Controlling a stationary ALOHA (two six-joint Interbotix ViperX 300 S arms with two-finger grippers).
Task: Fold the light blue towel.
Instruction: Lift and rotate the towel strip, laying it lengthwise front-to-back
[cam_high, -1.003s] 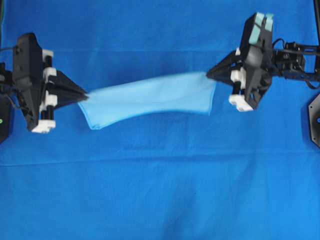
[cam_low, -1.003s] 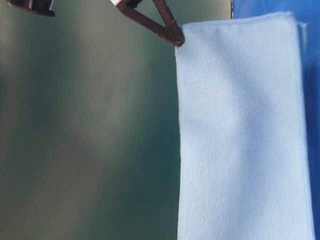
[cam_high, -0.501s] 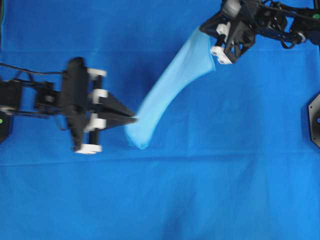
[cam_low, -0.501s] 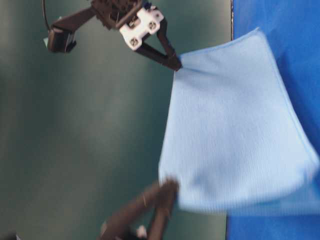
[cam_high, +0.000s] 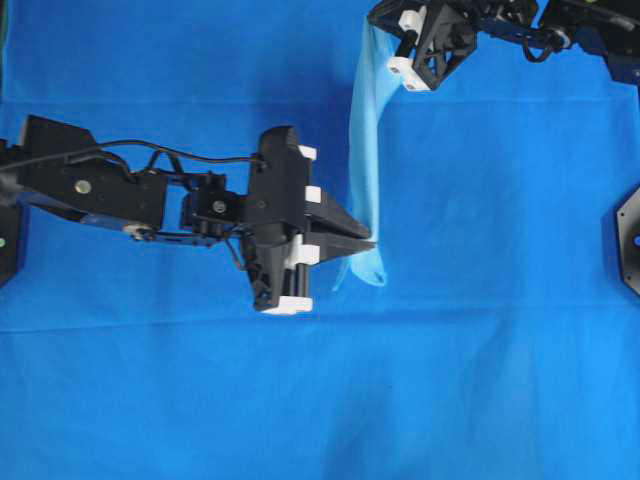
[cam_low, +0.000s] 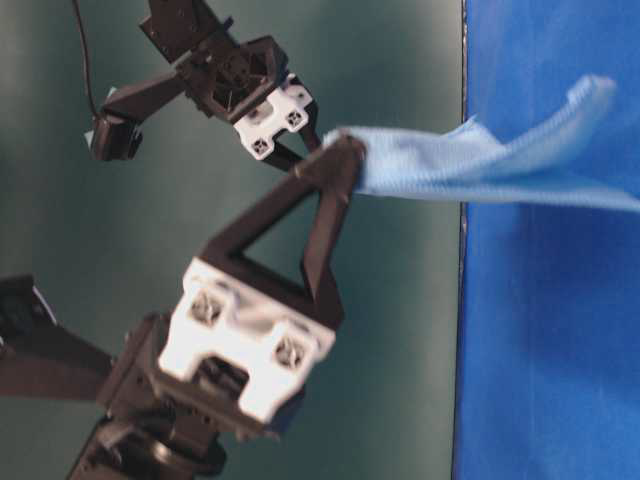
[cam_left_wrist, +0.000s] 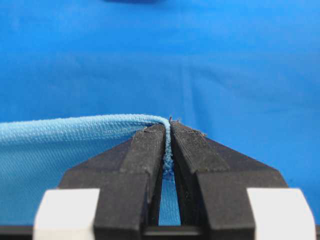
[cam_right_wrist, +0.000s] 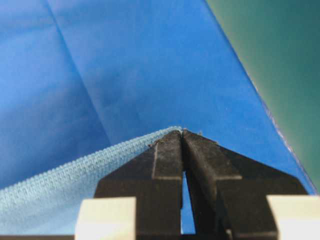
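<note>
while both hands (cam_high: 368, 243) (cam_high: 372, 20) stay clamped on it, the light blue towel (cam_high: 364, 150) has swung upright.

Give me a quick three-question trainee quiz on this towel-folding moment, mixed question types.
1. True or false: the left gripper and the right gripper are both shut on the light blue towel.
2. In the overhead view the towel is: A) lying flat and fully spread on the blue table cover, B) held in a narrow band between the grippers, C) crumpled in a heap.
3. Fill in: in the left wrist view, the fingers pinch the towel's ____.

Key: 1 true; 2 B; 3 edge.
</note>
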